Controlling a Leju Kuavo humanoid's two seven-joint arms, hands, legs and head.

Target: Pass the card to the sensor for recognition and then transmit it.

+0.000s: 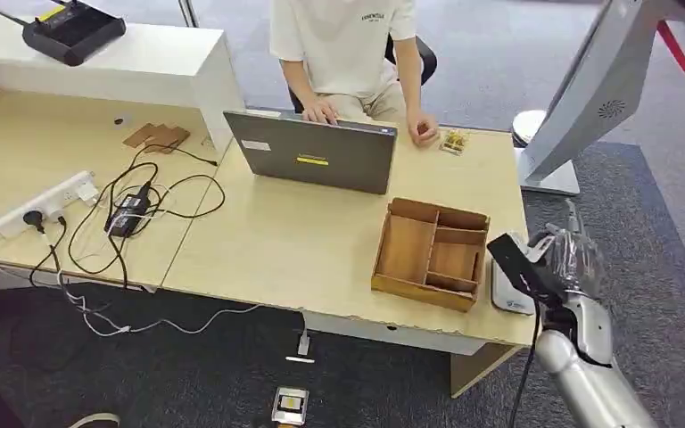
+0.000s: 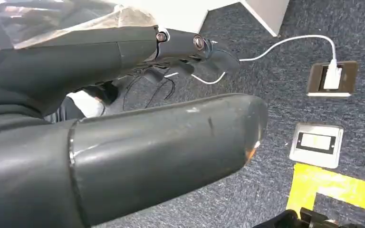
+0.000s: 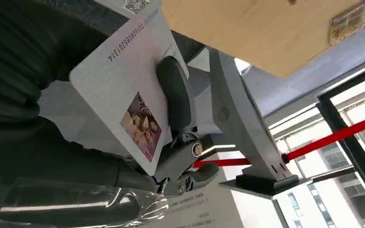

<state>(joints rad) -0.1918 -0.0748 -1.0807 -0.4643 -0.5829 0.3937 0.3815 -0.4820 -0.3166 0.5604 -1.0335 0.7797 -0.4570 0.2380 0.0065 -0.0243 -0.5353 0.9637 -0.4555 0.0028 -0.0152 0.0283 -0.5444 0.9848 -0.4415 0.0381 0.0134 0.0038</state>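
The card [image 3: 128, 90] sits in our right hand [image 1: 564, 259], a white card with a line of digits along one edge and a small photo near a corner; the right wrist view shows a grey finger [image 3: 175, 95] pressed flat across its face, so the hand pinches it. From the head view we find that hand at about 4 o'clock, just off the desk's [image 1: 303, 241] right end and close beside a flat grey pad [image 1: 508, 299] lying on the desk edge, though we cannot tell whether the card touches that pad. A slanted white screen on a stand [image 1: 580, 98] rises at 2 o'clock, beyond the hand. A wooden tray [image 1: 430, 252] with several compartments lies on the desk just left of the hand. At 12 o'clock a person [image 1: 343, 45] in a white shirt sits behind a grey laptop [image 1: 317, 153], hands resting on the desk. A power strip [image 1: 45, 203] with a tangle of black cables lies at 9 o'clock. Our left hand [image 2: 123, 118] hangs over grey carpet near a floor socket [image 2: 331, 78] with a white plug; its fingers lie apart, stretched out, with nothing in them.
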